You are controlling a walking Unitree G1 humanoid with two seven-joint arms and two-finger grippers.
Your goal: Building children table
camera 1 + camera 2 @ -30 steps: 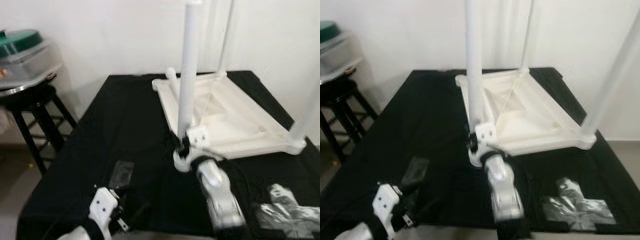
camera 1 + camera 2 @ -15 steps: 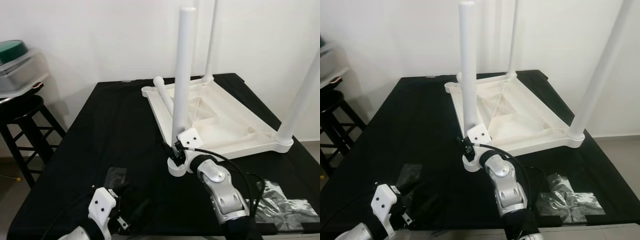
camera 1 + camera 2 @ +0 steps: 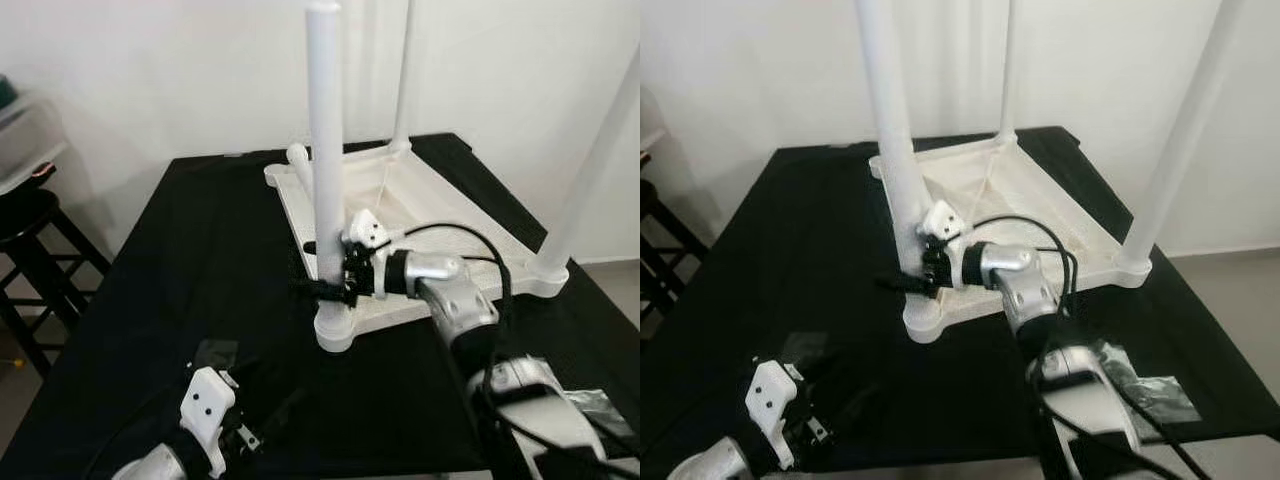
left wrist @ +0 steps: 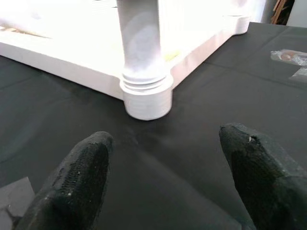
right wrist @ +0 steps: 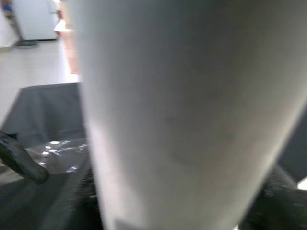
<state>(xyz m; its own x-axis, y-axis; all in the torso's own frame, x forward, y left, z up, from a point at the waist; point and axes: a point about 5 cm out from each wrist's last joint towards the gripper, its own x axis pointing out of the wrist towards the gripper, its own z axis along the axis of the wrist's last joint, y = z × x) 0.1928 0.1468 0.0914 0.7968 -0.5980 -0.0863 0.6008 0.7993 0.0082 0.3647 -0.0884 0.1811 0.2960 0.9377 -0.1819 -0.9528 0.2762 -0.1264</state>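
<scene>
right gripper [image 3: 322, 287]: jaws clamped on upright white leg [image 3: 327, 150], near tabletop's [image 3: 440, 240] front corner | left gripper [image 4: 168, 177]: jaws apart, near table's [image 3: 180, 270] front edge

White table [image 3: 440, 235] — black cloth [image 3: 200, 260]

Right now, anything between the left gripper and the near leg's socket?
No. In the left wrist view, bare black tablecloth runs from the open left gripper to the corner socket under the near leg.

White table top [image 3: 420, 235] lies inverted, legs [image 3: 326, 150] upright.
</scene>
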